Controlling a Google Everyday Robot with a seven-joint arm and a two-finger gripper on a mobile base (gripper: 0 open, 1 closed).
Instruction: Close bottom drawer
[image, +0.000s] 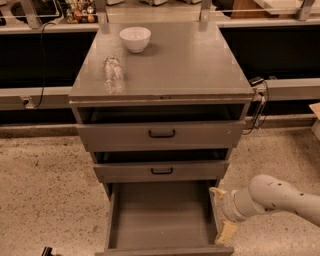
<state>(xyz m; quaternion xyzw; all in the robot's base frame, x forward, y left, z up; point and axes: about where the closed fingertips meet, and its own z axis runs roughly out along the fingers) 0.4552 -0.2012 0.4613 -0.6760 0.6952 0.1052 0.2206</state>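
The bottom drawer (165, 251) of the grey cabinet is pulled far out toward the camera. Its plain grey box is empty, and its front face and handle are hidden from this angle. My gripper (222, 212) hangs low at the drawer's right side, just outside the right wall near the front corner. One cream fingertip (218, 192) points up by the wall and the other (226, 231) sits lower near the front, so the jaws stand open with nothing held. The white arm (280, 197) comes in from the right.
The middle drawer (161, 171) and top drawer (161, 134) stand slightly out above it. A white bowl (135, 38) and a lying plastic bottle (113, 74) rest on the cabinet top. A cable (260, 107) hangs at the cabinet's right. Speckled floor lies on both sides.
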